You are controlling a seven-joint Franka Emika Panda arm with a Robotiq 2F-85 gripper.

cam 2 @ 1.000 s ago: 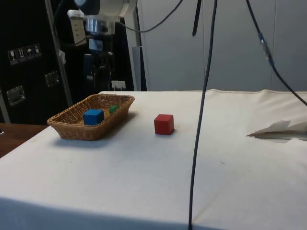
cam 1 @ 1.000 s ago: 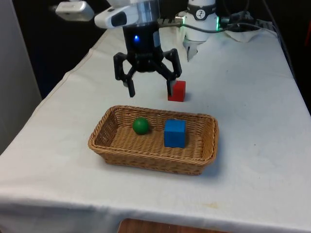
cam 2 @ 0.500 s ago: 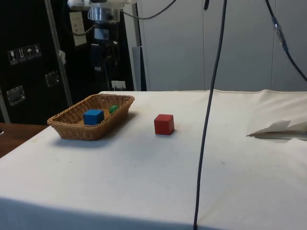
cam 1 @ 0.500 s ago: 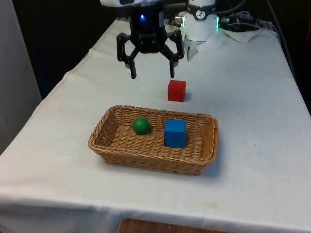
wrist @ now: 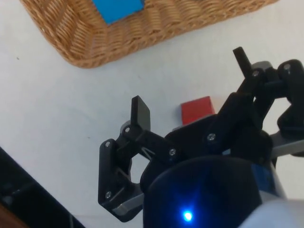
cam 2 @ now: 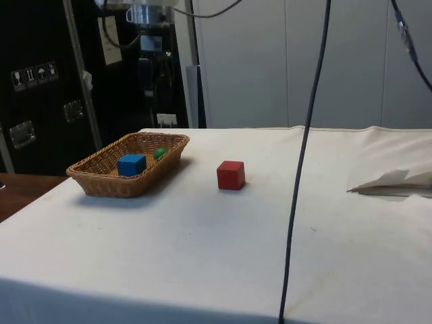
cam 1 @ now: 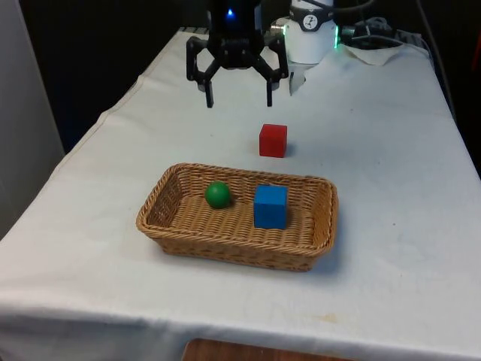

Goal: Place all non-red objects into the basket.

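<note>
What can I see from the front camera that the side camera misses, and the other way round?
The front view alone gives the black two-finger gripper whole, open and empty, in the air on the near side of the small red cube, and the rectangular woven wicker basket from above, with the small green ball fully exposed. The side view alone shows a crumpled sheet of white paper lying on the cloth and a dark cable hanging in front. Both show the basket holding the ball and the blue cube, and the red cube on the white tablecloth outside it.
</note>
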